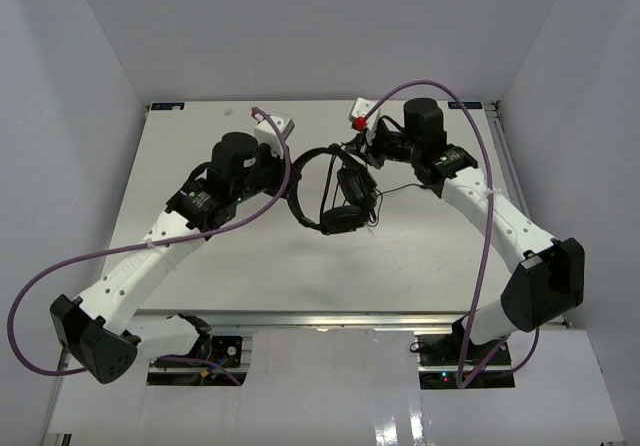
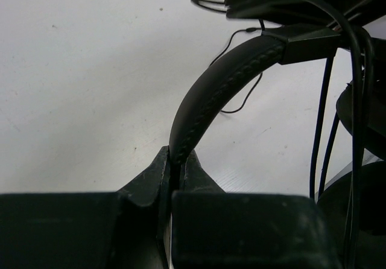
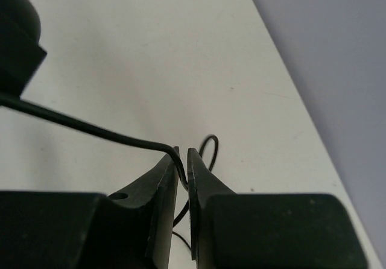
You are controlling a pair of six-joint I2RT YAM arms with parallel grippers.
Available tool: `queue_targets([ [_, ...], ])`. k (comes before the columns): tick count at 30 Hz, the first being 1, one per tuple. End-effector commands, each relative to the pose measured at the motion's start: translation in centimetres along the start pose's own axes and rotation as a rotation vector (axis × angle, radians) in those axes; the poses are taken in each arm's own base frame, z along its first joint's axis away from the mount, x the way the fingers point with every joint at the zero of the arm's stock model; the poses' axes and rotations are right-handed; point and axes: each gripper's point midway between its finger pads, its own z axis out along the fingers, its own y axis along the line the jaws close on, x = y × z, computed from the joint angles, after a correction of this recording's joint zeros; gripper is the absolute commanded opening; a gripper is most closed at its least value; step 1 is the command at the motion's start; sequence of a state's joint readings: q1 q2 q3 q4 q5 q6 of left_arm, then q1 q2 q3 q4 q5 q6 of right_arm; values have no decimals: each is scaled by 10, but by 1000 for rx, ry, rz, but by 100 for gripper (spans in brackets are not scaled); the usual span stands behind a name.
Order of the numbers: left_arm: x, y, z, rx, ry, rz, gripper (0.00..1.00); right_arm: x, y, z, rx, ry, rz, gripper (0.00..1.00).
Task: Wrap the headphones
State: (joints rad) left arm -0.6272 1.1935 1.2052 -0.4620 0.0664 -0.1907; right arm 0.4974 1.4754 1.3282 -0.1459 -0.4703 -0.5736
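Headphones [image 1: 340,194] located mid-worktop [image 1: 250,266], between both arms. Left pincer [image 2: 177,163] pressed tight on the stitched headband [image 2: 223,76]. Right pincer [image 3: 183,160] slightly open around the thin cord [image 3: 90,130] at its tips.

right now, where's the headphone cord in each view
top external: cord at centre, running right from the earcups.
left wrist: cord at right, beside the headband.
right wrist: cord crosses from left into the slightly open right gripper.
shared landmark: white table.
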Motion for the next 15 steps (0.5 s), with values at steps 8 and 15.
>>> queue_targets([
  [8,-112,-46,-50,134,-188,-58,0,-63,54,-1,-411,-398,366,24],
  [15,-144,-50,-67,126,-232,-88,0,-70,84,18,-596,-424,550,25],
])
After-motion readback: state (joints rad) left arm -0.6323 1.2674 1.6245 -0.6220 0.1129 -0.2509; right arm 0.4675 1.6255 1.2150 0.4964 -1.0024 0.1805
